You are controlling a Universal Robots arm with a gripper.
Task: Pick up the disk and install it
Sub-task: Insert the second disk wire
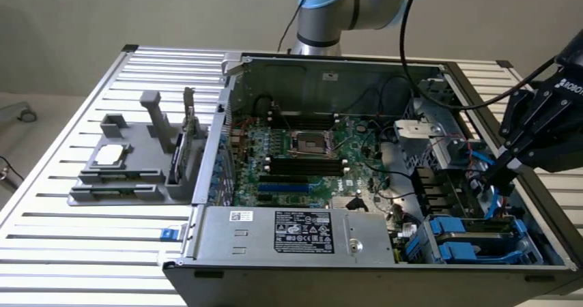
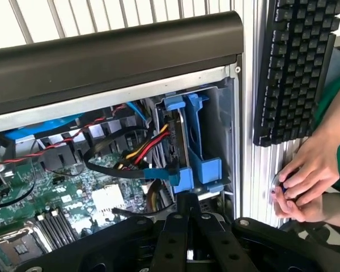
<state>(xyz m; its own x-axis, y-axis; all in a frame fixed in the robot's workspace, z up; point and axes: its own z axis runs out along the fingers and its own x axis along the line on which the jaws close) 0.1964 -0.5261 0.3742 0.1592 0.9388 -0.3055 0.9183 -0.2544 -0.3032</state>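
1. I see the gripper (image 1: pixel 504 172) clenched, empty, above the case's right side.
2. The disk (image 1: pixel 480 239) sits in the near-right bay, long axis left-right.
3. Cables (image 2: pixel 137 148) crowd beside it.

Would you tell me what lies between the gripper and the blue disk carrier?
In the wrist view, nothing: the gripper sits just short of the disk carrier.

Blue-framed disk (image 1: pixel 476 237) (label hidden) seated in case bay.
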